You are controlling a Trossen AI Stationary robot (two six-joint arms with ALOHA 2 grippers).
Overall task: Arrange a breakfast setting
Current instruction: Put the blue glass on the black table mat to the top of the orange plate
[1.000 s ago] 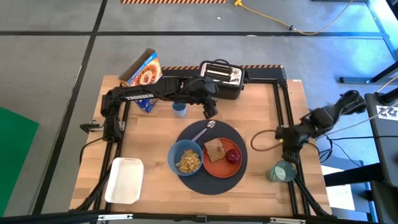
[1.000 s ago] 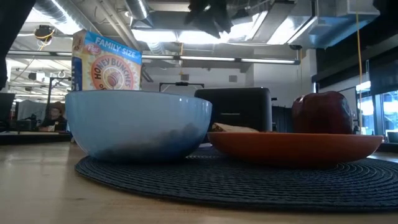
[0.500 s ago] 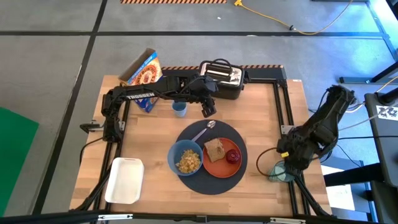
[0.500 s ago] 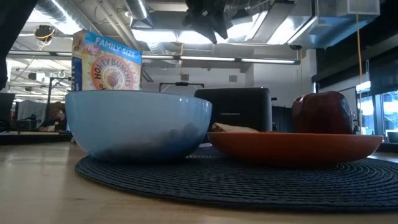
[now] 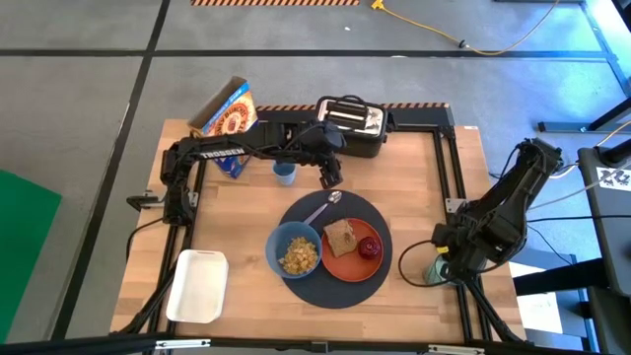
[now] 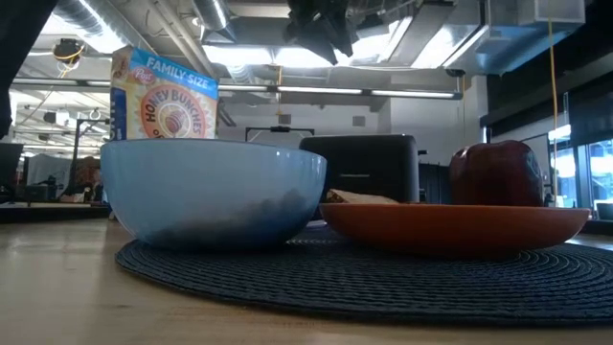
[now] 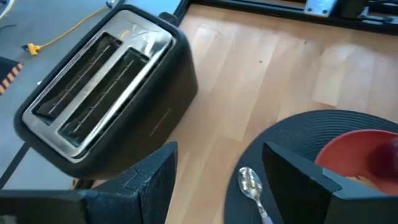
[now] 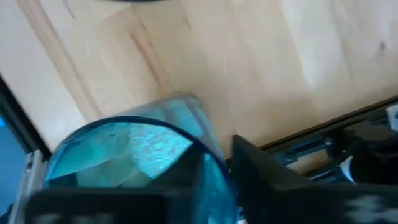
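Since a moment ago my right gripper (image 5: 446, 268) has come down and narrows around the teal glass (image 8: 134, 155) at the counter's (image 5: 424, 177) right edge, right of the placemat (image 5: 340, 288).

Two dark jointed arms, black cables looping, blocky matte black fingers (image 7: 155, 186)
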